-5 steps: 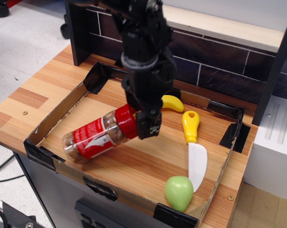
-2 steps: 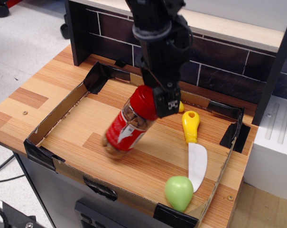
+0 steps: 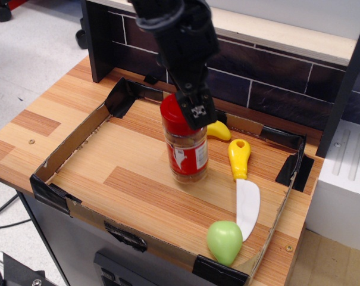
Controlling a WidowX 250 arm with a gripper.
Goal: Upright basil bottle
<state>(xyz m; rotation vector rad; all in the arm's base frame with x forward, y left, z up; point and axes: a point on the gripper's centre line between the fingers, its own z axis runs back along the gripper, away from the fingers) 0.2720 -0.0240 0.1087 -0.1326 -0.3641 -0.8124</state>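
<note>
We see the basil bottle (image 3: pixel 185 149) upright on the bench (image 3: pixel 132 179), red cap on top; its red-and-white label is unreadable. The end effector (image 3: pixel 193 111) clamps its cap.

The basil bottle (image 3: pixel 185 147), lying on its side at left of centre a second ago and then tilted, now stands upright mid-frame, base on the wood. The gripper (image 3: pixel 191 112) has swung up with it, clamped on the red cap.
</note>
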